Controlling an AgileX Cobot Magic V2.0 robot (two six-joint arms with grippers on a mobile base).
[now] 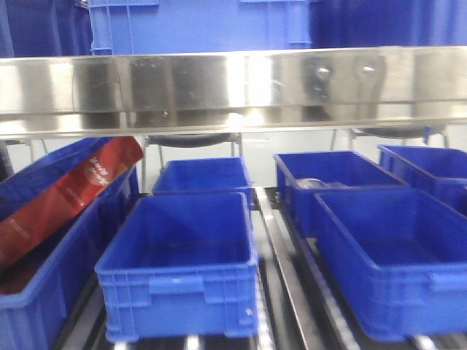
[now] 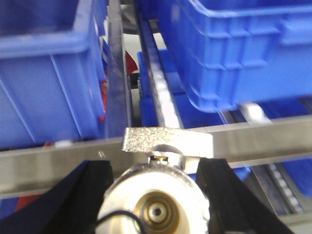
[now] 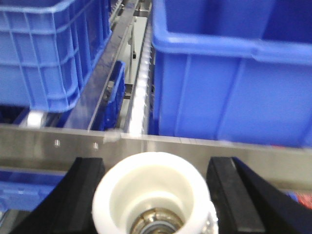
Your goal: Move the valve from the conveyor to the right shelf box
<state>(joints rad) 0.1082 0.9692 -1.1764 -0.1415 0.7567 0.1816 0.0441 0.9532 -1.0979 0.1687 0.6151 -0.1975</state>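
Observation:
In the left wrist view my left gripper [image 2: 156,197] is shut on a valve [image 2: 146,190]: a white round body with a brass core and a silver handle [image 2: 168,141] on top. Its black fingers [image 2: 92,190] press both sides. In the right wrist view my right gripper [image 3: 153,195] is shut on a second valve [image 3: 119,195], seen as a white socket end with brass inside. Both are held just in front of the steel shelf's front rail [image 2: 273,136] [image 3: 204,151]. The conveyor is out of view. Neither gripper shows in the front view.
The shelf's upper rail [image 1: 233,84] crosses the front view. Below it stand several blue boxes on roller tracks: a middle one [image 1: 179,262], a right one [image 1: 398,262], others behind [image 1: 332,171]. A left box [image 1: 36,306] holds a red packet [image 1: 66,197].

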